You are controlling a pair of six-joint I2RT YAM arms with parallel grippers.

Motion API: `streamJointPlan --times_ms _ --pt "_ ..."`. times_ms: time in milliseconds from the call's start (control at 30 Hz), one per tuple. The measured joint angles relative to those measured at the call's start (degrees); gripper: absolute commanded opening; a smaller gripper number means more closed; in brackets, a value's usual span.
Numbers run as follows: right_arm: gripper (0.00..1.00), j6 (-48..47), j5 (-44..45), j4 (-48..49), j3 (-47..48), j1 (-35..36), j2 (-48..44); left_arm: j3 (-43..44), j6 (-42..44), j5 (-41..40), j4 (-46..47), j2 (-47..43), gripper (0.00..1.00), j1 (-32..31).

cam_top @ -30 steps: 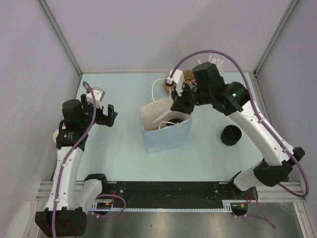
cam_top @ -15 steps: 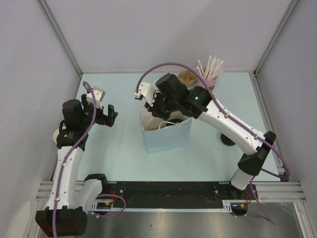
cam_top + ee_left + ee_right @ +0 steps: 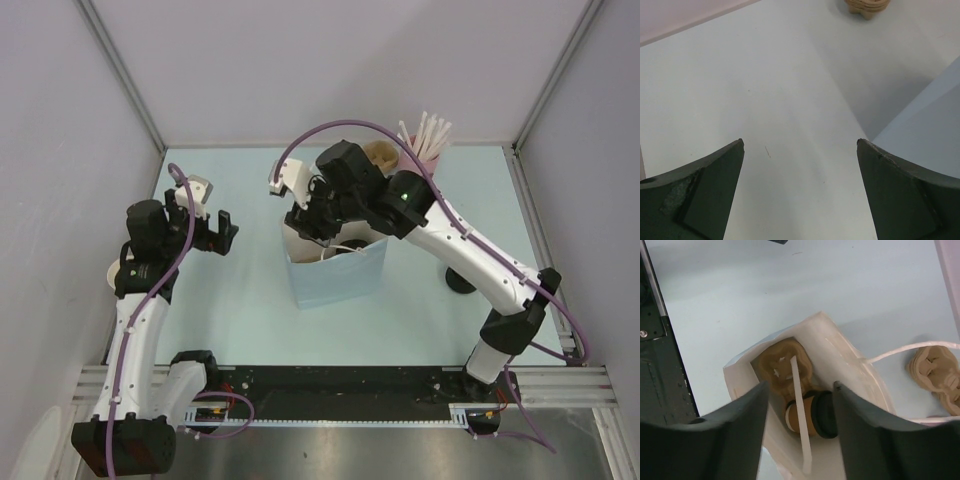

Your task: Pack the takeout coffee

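The takeout coffee (image 3: 810,413), a tan paper cup with a black lid, lies on its side inside the open paper bag (image 3: 850,360), next to a brown pulp carrier (image 3: 781,366). A white straw (image 3: 801,430) leans across the cup, inside the bag. My right gripper (image 3: 801,385) hangs open just above the bag's mouth, and the straw touches neither finger. In the top view the right gripper (image 3: 312,222) sits over the back left of the bag (image 3: 340,275). My left gripper (image 3: 225,232) is open and holds nothing, left of the bag, above bare table (image 3: 790,90).
A pink cup of white straws (image 3: 425,145) stands at the back. A black stack of lids (image 3: 460,282) shows under the right arm. Another pulp carrier (image 3: 935,372) lies beside the bag's white handle (image 3: 910,347).
My right arm moved a little to the left above the bag, then its jaws opened and the straw now sits in the bag. The left arm stayed still.
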Motion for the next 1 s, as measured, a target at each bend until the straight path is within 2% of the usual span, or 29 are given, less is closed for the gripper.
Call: streamJointPlan --times_ms 100,233,367,500,567,700,1000 --pt "0.77 -0.44 0.26 -0.09 0.39 0.09 -0.46 0.0 0.0 0.0 0.04 0.0 0.99 0.0" --pt "0.89 -1.18 0.68 -0.24 0.13 -1.05 -3.02 0.0 0.0 0.0 0.07 0.0 0.99 0.0" --pt "1.0 -1.29 -0.28 0.94 -2.58 -5.84 -9.55 0.0 0.0 0.02 0.09 0.0 0.99 0.0" --pt "1.0 -0.81 -2.62 4.9 -9.29 -14.01 -18.82 0.0 -0.07 0.11 0.09 0.0 0.99 0.0" --pt "1.0 0.02 -4.17 9.6 -16.11 -19.32 -25.33 0.0 -0.42 0.26 0.11 -0.02 0.99 0.0" --pt "1.0 0.83 -6.01 16.02 -26.97 -25.05 -34.64 -0.04 -0.74 1.07 0.24 -0.52 1.0 0.0" --pt "1.0 2.86 -6.71 28.04 -42.16 -34.8 -43.1 -2.99 -3.91 -1.03 4.81 -7.63 0.99 0.04"
